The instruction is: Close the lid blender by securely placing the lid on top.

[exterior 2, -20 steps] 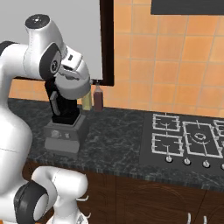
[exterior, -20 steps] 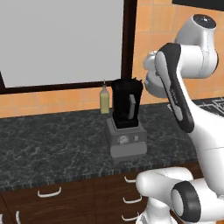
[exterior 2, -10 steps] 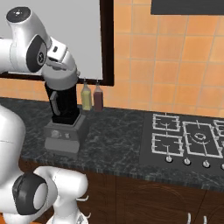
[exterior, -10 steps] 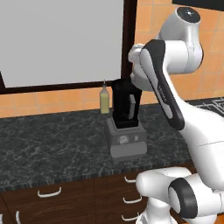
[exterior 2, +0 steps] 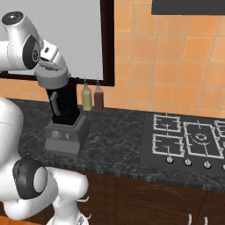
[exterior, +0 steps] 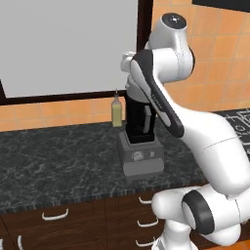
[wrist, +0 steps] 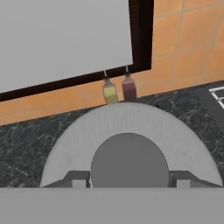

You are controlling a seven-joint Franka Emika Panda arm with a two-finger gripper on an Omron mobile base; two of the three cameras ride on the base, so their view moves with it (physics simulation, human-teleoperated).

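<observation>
Dark speckled stone counter (exterior 2: 118, 140) runs below an orange tiled wall (exterior 2: 176, 66), with one five-burner hob (exterior 2: 189, 140) set into it at the right. One blender (exterior 2: 66, 118), a boxy grey base under a tall black jar, stands on the counter. Two slim bottles stand just behind it, one yellowish (exterior 2: 87, 97) and one dark red (exterior 2: 98, 97). One round light-grey lid (wrist: 127, 131) sits clamped by its central knob between the gripper's (wrist: 129, 178) fingers, directly over the jar's top.

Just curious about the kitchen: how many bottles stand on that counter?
2, side by side against the wall behind the blender: a yellowish bottle and a dark red bottle beside it. Others may be hidden.
</observation>
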